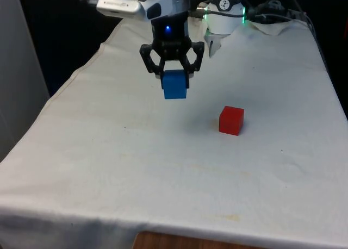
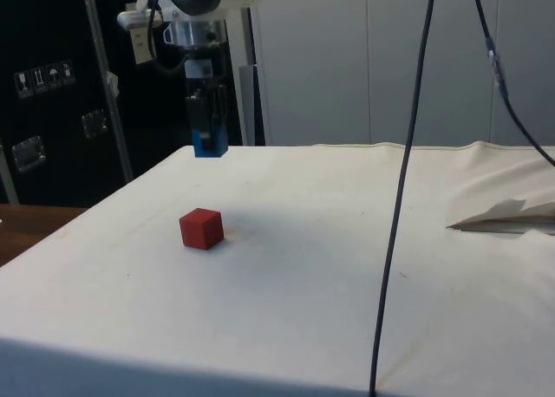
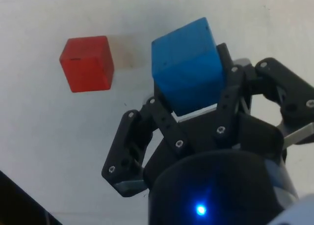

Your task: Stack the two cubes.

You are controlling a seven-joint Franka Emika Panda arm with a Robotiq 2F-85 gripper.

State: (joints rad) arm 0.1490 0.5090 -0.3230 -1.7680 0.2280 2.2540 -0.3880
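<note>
My gripper (image 1: 174, 80) is shut on a blue cube (image 1: 174, 85) and holds it well above the cloth. In the side view the blue cube (image 2: 210, 143) hangs under the gripper (image 2: 209, 135), clear of the table. In the wrist view the blue cube (image 3: 188, 65) sits clamped between the two black fingers (image 3: 162, 118). A red cube (image 1: 231, 120) rests alone on the white cloth, towards the front view's right of the held cube and nearer the camera. The red cube (image 2: 201, 228) lies below and in front of the gripper in the side view, and the red cube (image 3: 88, 63) lies apart from the blue one.
The white cloth (image 1: 136, 167) covers the whole table. A black cable (image 2: 408, 180) hangs down across the side view. Crumpled cloth and cables (image 1: 277, 18) lie at the far end beside the robot base.
</note>
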